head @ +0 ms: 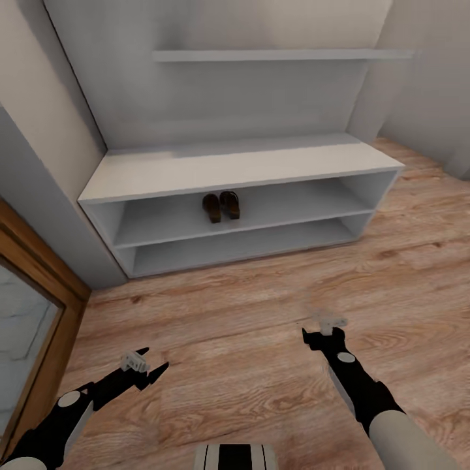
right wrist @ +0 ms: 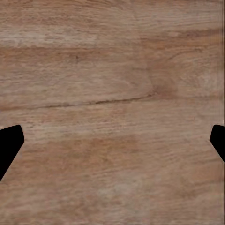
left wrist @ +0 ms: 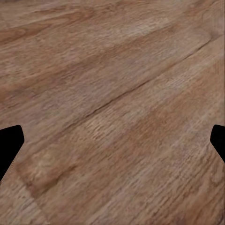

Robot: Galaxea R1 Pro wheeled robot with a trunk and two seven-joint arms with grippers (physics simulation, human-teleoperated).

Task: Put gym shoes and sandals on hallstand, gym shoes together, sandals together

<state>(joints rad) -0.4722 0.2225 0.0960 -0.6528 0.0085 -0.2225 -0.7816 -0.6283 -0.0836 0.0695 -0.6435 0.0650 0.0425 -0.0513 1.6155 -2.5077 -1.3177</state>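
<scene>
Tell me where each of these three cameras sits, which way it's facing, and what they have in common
Head view: on the robot's head, looking forward and down at the hallstand with two sandals on its upper tier; both arms show, left pincer and right pincer.
Left wrist view: on the left arm, looking down at the corridor floor; dark fingertips at the edges.
Right wrist view: on the right arm, likewise; fingertips.
Shared: all three show wood planks; both pincers are open and empty.
</scene>
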